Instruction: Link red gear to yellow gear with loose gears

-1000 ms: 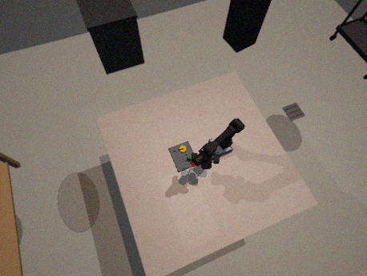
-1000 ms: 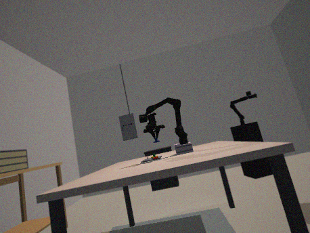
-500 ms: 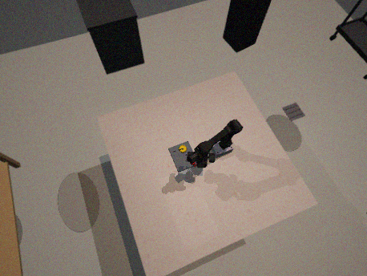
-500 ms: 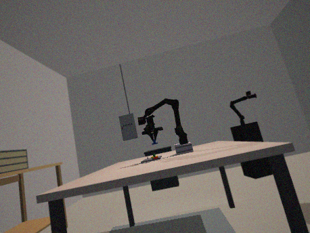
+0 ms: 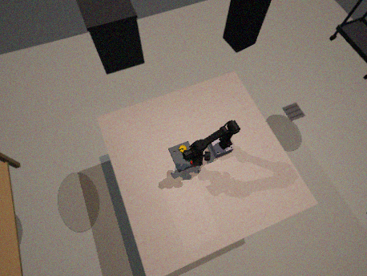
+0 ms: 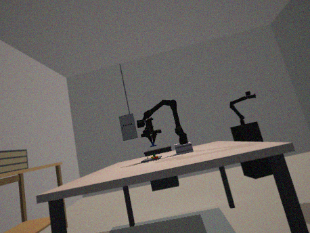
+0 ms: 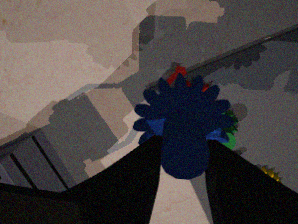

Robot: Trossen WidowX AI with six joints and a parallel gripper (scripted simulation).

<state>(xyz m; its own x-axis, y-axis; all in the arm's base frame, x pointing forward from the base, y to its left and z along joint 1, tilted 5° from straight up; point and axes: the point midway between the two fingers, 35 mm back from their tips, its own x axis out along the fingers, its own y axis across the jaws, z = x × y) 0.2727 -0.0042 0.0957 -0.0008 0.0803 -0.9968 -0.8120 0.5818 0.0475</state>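
A pale counter [image 5: 216,225] [image 6: 203,159] stood on a light floor. The blue gear [image 6: 153,145] [image 7: 182,107] was above the grey board [image 5: 175,155], pinched by the tool [image 6: 153,143] [image 7: 184,147]. Below it were the red gear [image 7: 179,74] and a green gear [image 7: 230,141]; the yellow gear [image 5: 181,148] [image 7: 271,174] was farther along.

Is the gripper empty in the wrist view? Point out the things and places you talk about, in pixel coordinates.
No, a blue gear [image 6: 153,145] [image 7: 182,107] is held between the fingers of the gripper [image 6: 153,143] [image 7: 184,147].
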